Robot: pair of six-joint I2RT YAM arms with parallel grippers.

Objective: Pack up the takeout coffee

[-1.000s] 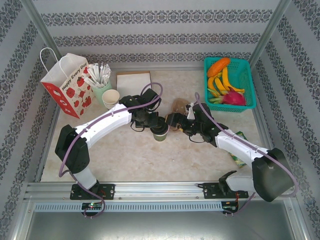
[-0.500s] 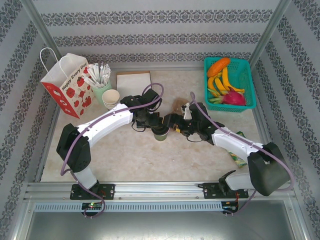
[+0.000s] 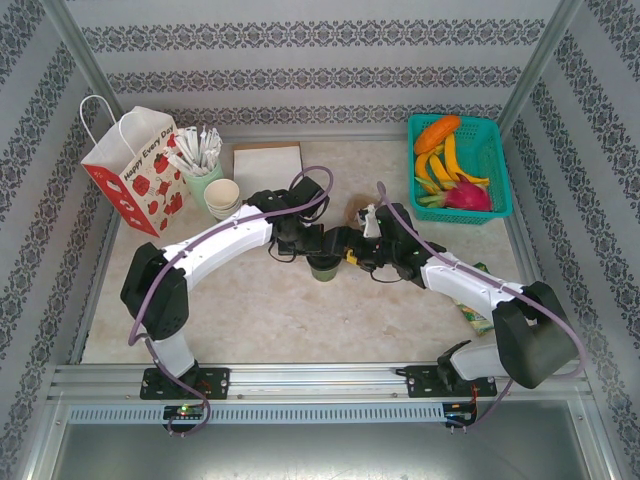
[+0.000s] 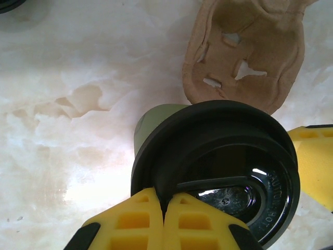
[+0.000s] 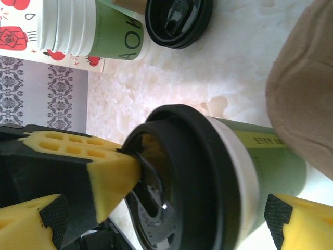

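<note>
The takeout coffee (image 3: 322, 270), a green-sided cup with a black lid, stands upright mid-table. My left gripper (image 3: 304, 244) is shut on nothing; in the left wrist view its yellow fingertips (image 4: 165, 202) press on the top of the lid. My right gripper (image 3: 340, 254) is open, its jaws wide on either side of the cup. In the right wrist view the cup's green side (image 5: 270, 156) lies between the right gripper's (image 5: 165, 214) own fingers, apart from them, and the left gripper's closed fingertips press on the lid.
A red-and-white paper bag (image 3: 135, 170) stands at the back left beside a cup of wrapped sticks (image 3: 200, 160) and stacked lidless cups (image 3: 222, 197). A brown cardboard carrier (image 3: 358, 212) lies just behind the cup. A green fruit basket (image 3: 500, 170) sits back right.
My right gripper has slid left until its open jaws straddle the cup. The left gripper has stayed shut, pressing on the lid, its arm shifting slightly right.
</note>
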